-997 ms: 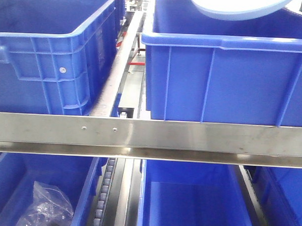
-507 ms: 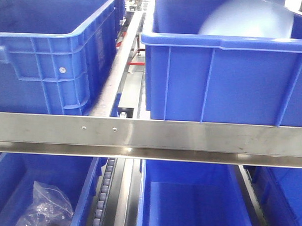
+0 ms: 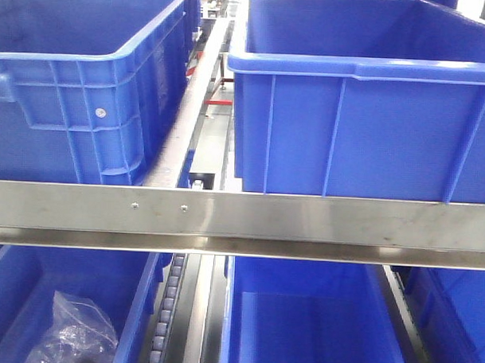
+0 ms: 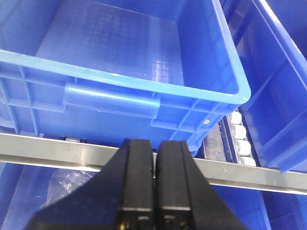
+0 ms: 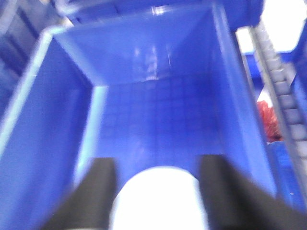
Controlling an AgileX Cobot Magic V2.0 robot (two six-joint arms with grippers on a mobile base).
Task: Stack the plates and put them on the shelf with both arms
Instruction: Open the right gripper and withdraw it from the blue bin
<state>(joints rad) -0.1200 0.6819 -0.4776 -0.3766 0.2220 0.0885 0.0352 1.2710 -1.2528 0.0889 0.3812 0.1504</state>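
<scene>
Logging status: plate (image 5: 160,199), white and blurred, lies between my right tool (image 5: 158,201)'s spread fingers, inside right bin (image 3: 364,114). Left tool (image 4: 154,191) pressed together, empty, before left bin (image 4: 120,72). I judge placement nearly complete; retraction remains.

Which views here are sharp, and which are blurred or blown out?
Front view: sharp, with mild glare on the steel rail. Left wrist view: sharp; end effector shut. Right wrist view: motion-blurred throughout, the plate an overexposed white blob between the open end effector fingers, window glare top right.
</scene>
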